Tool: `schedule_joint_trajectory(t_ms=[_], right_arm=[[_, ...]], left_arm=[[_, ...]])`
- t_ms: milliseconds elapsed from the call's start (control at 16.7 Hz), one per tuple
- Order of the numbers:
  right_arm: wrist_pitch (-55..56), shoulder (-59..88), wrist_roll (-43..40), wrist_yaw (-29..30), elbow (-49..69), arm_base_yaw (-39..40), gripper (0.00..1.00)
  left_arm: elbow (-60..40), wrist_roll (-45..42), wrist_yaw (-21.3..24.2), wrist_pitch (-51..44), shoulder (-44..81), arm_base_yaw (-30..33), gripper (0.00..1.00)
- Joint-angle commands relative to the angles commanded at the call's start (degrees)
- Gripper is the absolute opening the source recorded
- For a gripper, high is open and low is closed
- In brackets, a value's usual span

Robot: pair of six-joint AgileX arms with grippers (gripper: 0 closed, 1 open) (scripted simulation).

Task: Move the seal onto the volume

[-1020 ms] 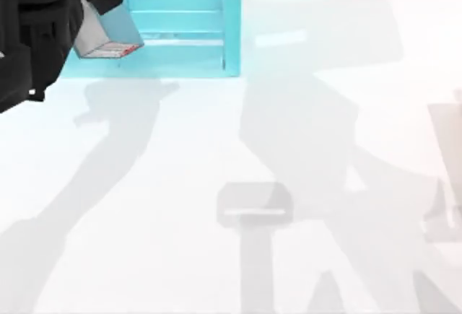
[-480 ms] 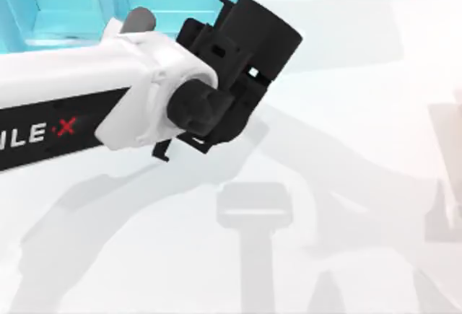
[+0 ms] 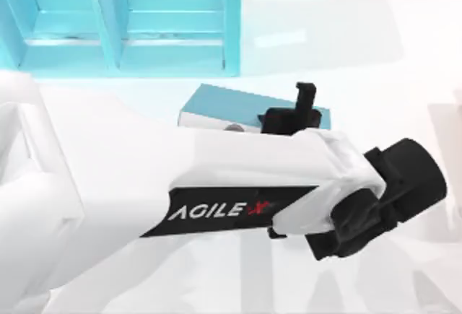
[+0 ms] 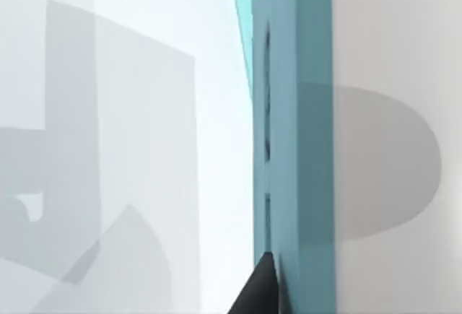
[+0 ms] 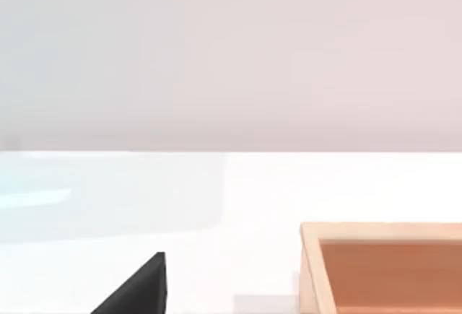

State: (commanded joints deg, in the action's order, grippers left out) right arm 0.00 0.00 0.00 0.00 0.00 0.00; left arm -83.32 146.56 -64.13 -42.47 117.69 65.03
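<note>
White tabletop [image 3: 375,54] fills the scene, pale and crossed by soft grey shadows. Near its middle, in the top view, the book [image 3: 224,105] is held up off the table in the left gripper, teal cover up with a white page edge showing along its near side; most of it is hidden under the left arm [image 3: 216,184]. I cannot tell where the seal is, since nothing orange shows on or beside the book. The left arm reaches across from the table's left, its black wrist end toward the right side. 1 dark finger [image 3: 304,97] sticks up over the book's far edge, but whether the left gripper [image 4: 261,289] is wide or narrow around it I cannot tell. Behind the book, at the table's far left, stands a teal shelf unit [image 3: 173,18] with open compartments. From the right wrist, the right gripper's dark fingertip [image 5: 141,289] shows near a tan wooden box [image 5: 382,263] on the table.
</note>
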Motion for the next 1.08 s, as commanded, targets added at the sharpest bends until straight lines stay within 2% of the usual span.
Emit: schedule_joint_trajectory(t_ms=[240,420,1080], right_arm=[[0.0,0.0,0.0,0.0,0.0,0.0,1.0],[0.0,0.0,0.0,0.0,0.0,0.0,1.0],[0.0,0.0,0.0,0.0,0.0,0.0,1.0]], left_arm=[[-4.41,16.73,-7.08,-5.06,6.31,6.39,0.0],[-6.43,24.2,-10.49,-7.12,9.05,9.27,0.0],[-7.77,28.27,-11.36,-9.97,10.29,10.52,0.0]])
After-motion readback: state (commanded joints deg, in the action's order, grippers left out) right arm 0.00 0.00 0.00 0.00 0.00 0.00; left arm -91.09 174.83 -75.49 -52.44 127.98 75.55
